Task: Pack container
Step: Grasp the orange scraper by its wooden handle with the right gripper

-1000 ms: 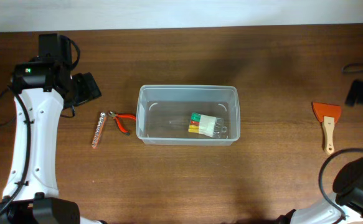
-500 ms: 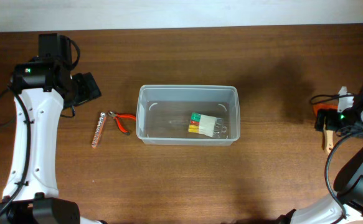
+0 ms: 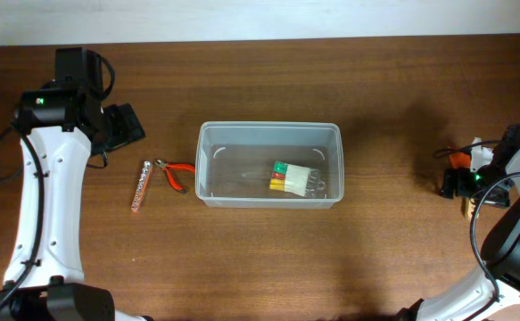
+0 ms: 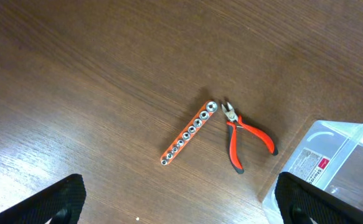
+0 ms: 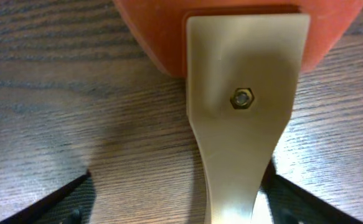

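Step in hand, as I read it: take up the scraper (image 5: 246,74) for the container (image 3: 268,126). The container stands mid-worktop (image 3: 384,259), well to the left of the scraper. It holds one colour-tipped pack (image 3: 291,179).

Right gripper (image 5: 178,186): wide, one finger on each side of the pale wooden handle, holding nothing. The handle lies closer to the right-side finger (image 5: 312,202), so the straddle is off-centre.

To do it well:
- Centre across the handle before closing.
- Close on the narrow neck below the bolt (image 5: 243,98), not on the flare, where the pads would likely slide.
- The handle lies flat, so the fingertips should go right down to the worktop. Otherwise they pinch only the top edge.
- Lift straight, carry left and release over the container's left half, away from the pack.

Left gripper (image 4: 180,186): wide, empty, hovering above bare worktop.

Views:
- Right wrist alone shows the straddle and the bolt. From overhead the gripper hides most of the scraper.
- Overhead alone shows the spacing between container and scraper, and the container's contents.
- Left wrist shows the pliers (image 4: 246,134) nose just beside the end of the socket strip (image 4: 187,134); I cannot tell whether they touch.
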Controlling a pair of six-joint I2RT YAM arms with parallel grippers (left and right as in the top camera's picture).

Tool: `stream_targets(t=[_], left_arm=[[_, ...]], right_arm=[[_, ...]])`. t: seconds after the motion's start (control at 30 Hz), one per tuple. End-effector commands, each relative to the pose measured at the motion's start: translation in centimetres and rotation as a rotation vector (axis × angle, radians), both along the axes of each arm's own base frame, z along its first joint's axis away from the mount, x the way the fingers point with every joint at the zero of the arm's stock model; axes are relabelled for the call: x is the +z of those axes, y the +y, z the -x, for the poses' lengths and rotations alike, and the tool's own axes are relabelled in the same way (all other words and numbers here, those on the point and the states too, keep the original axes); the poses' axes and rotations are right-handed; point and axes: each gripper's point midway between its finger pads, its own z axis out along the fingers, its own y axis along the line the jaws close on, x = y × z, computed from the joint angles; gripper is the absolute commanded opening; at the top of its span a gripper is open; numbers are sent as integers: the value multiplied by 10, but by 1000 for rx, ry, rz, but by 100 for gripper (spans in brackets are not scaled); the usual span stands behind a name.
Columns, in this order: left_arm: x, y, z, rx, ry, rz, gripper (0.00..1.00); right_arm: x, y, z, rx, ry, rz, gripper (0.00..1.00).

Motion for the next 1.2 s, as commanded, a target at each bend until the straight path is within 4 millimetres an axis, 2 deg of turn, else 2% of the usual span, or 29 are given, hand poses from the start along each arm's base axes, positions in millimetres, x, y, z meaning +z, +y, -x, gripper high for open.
stream_targets(t=[0.0, 0.47, 0.67, 0.8, 0.97, 1.0, 1.07, 1.17], left_arm=[[-2, -1, 0, -18, 6, -1, 99], [-2, -1, 0, -18, 5, -1, 99], [-2, -1, 0, -18, 5, -2, 99], [-2, -1, 0, -18, 6, -1, 99], [-2, 0, 0, -17, 6, -6, 99], [-1, 1, 0, -14, 6, -11, 99], [0, 5, 1, -5, 8, -38, 99], [1, 8, 1, 0, 4, -45, 99]], right_arm=[[-12, 6, 5, -1, 24, -37, 78], [-12, 7, 5, -24, 25, -40, 28], [-12, 6, 4, -31, 18, -36, 22], [-12, 3, 0, -65, 3, -29, 5], [-8, 3, -7, -100, -20, -34, 4], [-5, 2, -9, -106, -25, -33, 4], [14, 1, -23, -109, -55, -17, 4], [61, 0, -55, -58, -147, 37, 4]])
